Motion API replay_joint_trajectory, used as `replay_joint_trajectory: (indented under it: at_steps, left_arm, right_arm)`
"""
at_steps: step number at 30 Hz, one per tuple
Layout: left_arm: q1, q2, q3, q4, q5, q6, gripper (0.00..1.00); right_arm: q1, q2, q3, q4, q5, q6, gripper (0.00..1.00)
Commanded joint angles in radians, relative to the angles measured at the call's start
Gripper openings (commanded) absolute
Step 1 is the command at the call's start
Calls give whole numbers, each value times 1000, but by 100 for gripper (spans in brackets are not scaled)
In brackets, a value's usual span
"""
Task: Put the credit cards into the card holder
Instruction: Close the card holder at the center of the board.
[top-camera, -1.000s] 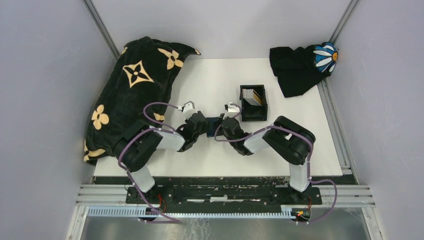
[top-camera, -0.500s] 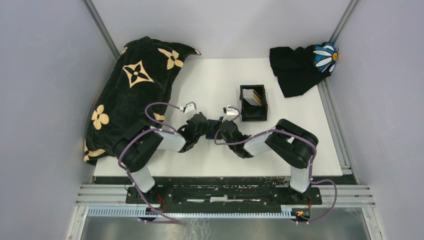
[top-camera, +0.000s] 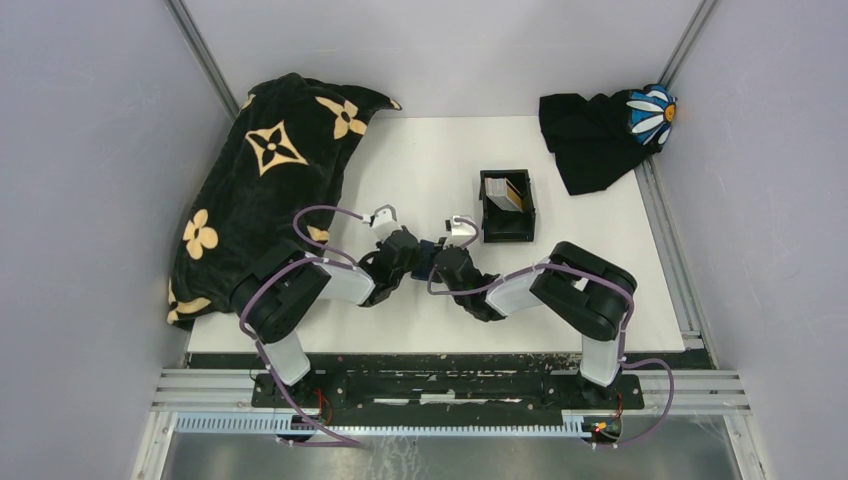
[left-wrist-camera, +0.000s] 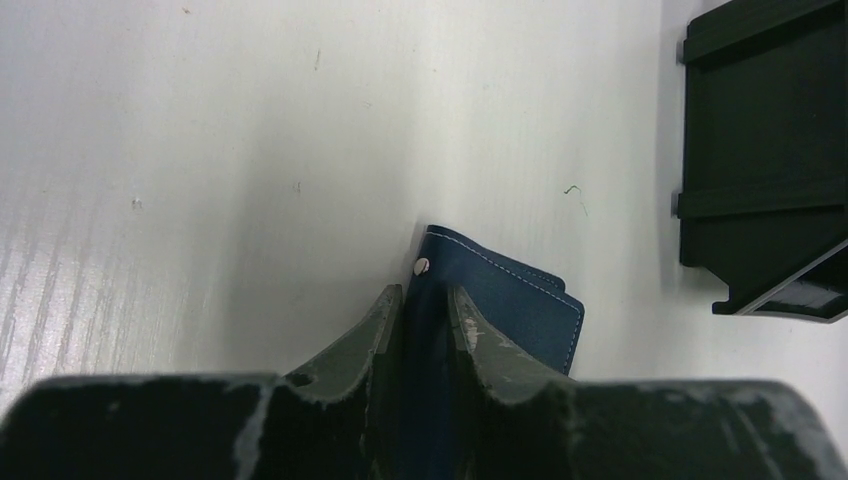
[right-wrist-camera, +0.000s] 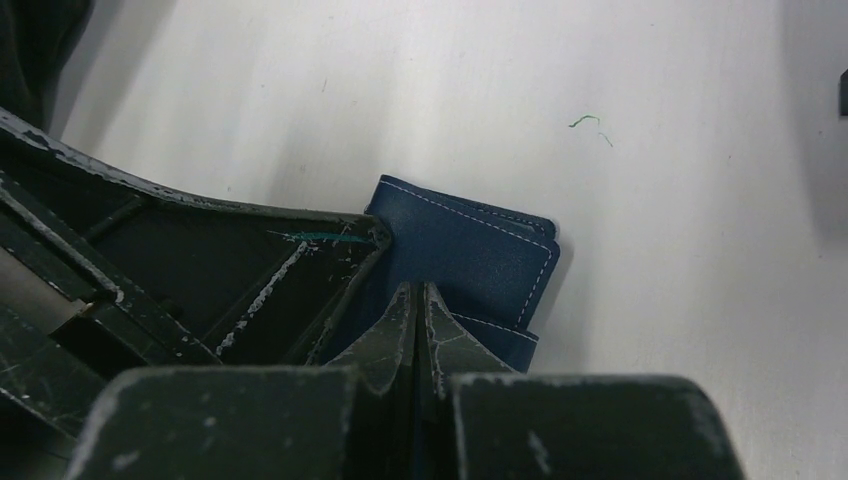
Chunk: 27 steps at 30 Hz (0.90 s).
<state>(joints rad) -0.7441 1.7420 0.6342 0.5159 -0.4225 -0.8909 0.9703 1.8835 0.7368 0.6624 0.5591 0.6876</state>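
Nearest the arms' bases, the two wrists are brought together over the middle of the white table (top-camera: 420, 160), and the navy-blue card holder (top-camera: 428, 252) is gripped between them from both sides. In the left wrist view the left fingers (left-wrist-camera: 385, 320) are clenched on one upright leaf of the card holder (left-wrist-camera: 515, 310), the leaf that carries the small metal snap (left-wrist-camera: 421, 265), with the stitched body lying on the table just past the tips. In the right wrist view the right fingers (right-wrist-camera: 398, 325) are pressed almost together on the near edge of the card holder (right-wrist-camera: 470, 245); a lower layer is seen emerging beside them, so a single leaf is judged to be pinched. The step in hand is taken to be the opening of the card holder, and no card has been loaded yet. Just beyond and to the right, the open black tray (top-camera: 507, 235) is set on the table, and the credit cards (top-camera: 505, 193) are seen leaning inside it, untouched. For the next move, the two leaves would need to be drawn apart until a pocket is exposed, one grip kept for steadying, and the other freed so that a card can be fetched from the tray. At the far left a black towel (top-camera: 260, 190) with tan flowers is draped, and at the far right corner a black cloth (top-camera: 590, 140) with a daisy is left.
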Motion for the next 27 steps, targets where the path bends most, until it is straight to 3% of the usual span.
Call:
replay_joint_trajectory:
  at_steps: [1, 27]
  left_arm:
    - [-21, 57, -4, -54, -9, -49, 3]
    - [-73, 115, -81, 43, -74, -175, 3]
  right_arm:
    - [61, 91, -68, -300, -85, 12, 1]
    - [194, 256, -95, -229, -19, 144, 1]
